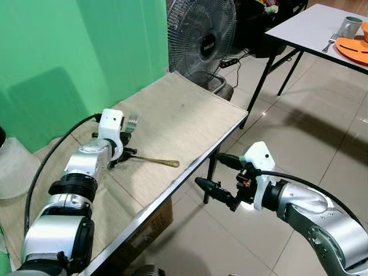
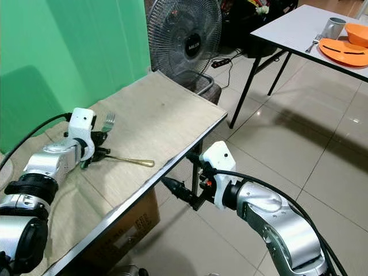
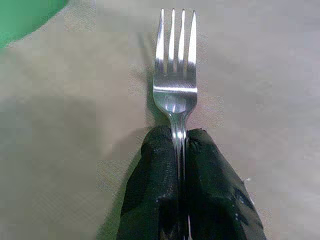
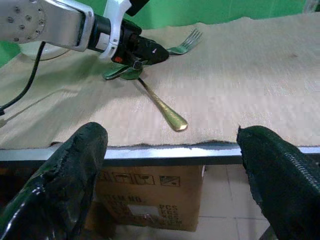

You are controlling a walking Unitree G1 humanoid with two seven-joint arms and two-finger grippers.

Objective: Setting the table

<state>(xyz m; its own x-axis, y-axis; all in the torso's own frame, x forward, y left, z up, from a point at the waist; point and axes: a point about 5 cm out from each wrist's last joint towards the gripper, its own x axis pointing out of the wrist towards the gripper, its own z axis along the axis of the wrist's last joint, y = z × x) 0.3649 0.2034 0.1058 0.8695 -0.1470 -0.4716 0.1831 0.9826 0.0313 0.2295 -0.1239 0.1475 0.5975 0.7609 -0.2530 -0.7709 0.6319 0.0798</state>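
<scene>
Steel fork sits clenched by its neck in my left claw, just above the cloth-covered bench. Right claw waits spread wide off the edge. Next, I judge: carry it to the far table's place setting.

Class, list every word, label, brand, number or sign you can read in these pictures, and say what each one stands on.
Fan: white lettering on the centre hub, too small to read.
Cardboard box under the table: "PCS" can be made out; the other printed lines and the handling symbols are too blurred to read.
No other text is visible.
</scene>
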